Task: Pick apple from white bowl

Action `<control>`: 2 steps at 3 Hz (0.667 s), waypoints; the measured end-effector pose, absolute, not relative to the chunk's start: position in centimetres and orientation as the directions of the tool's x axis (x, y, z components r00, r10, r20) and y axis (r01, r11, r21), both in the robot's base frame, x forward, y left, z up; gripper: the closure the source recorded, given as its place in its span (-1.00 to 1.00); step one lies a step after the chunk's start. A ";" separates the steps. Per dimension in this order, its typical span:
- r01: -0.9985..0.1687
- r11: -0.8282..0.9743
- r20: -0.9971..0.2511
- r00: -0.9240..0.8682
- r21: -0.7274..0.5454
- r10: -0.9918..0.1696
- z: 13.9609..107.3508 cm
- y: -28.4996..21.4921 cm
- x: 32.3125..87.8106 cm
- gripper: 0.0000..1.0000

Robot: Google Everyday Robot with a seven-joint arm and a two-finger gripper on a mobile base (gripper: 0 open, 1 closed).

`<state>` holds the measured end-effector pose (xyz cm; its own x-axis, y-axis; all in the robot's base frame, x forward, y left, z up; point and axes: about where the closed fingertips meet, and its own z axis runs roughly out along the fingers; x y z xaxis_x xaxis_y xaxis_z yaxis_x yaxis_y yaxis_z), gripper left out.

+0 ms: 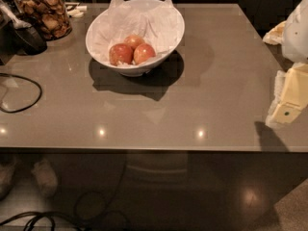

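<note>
The white bowl, lined with crumpled white paper, stands on the grey table toward the back, left of centre. Three apples lie in it. The red-orange apple with a paler patch is at the front right. A darker, redder apple lies to its left and a yellower-orange one behind them. My gripper, pale yellow on a white arm, is at the right edge of the view over the table's right side. It is far to the right of the bowl and holds nothing that I can see.
A glass jar of brown snacks stands at the back left, with a dark round object beside it. A black cable loops on the table's left. The table's front edge runs across the view. More cables lie on the floor below.
</note>
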<state>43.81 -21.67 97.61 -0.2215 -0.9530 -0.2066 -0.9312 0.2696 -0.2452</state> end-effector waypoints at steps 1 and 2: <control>-0.931 0.270 -0.207 -0.222 -0.245 -0.953 97.6 -21.7 43.8 -1.00; -0.913 0.327 -0.262 -0.263 -0.243 -0.929 98.0 -21.7 44.5 -1.00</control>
<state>44.46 -21.71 98.00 -0.2626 -0.9287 -0.2617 -0.9133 0.3267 -0.2431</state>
